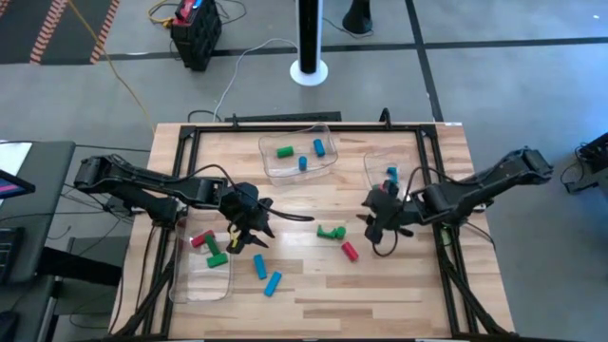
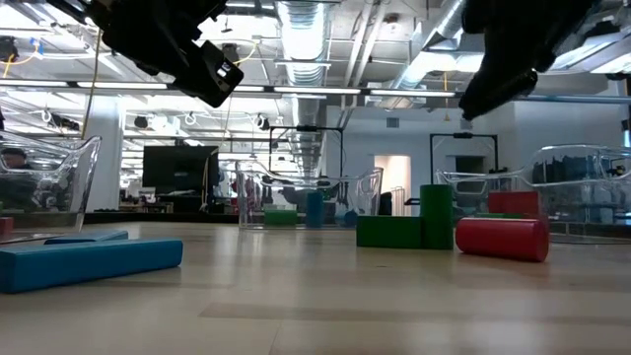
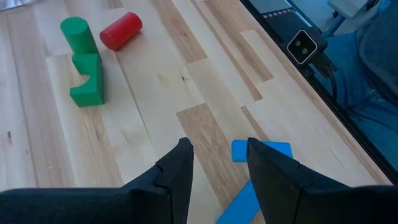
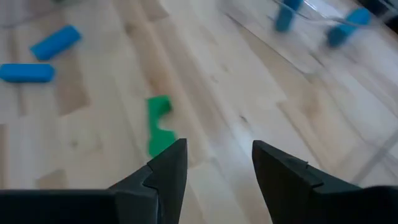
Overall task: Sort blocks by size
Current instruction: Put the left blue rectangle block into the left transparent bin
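Blocks: five loose on the tabletop (image 1: 399,294), namely two blue bars (image 1: 266,275), a notched green block, a green cylinder and a red cylinder (image 1: 350,251); others in clear trays (image 1: 332,161). Likely light, rigid, slick; cylinders may roll, so pinch across the flat sides. Left claw (image 1: 249,236) and right claw (image 1: 378,224) hover open, empty. Tray contents partly obscured.

The right gripper (image 4: 214,171) hangs over bare wooden table (image 4: 249,112), its two dark fingers (image 4: 165,171) spread with nothing between them. A notched green block (image 4: 159,132) lies just ahead of one fingertip. Farther off lie two blue blocks (image 4: 40,56).
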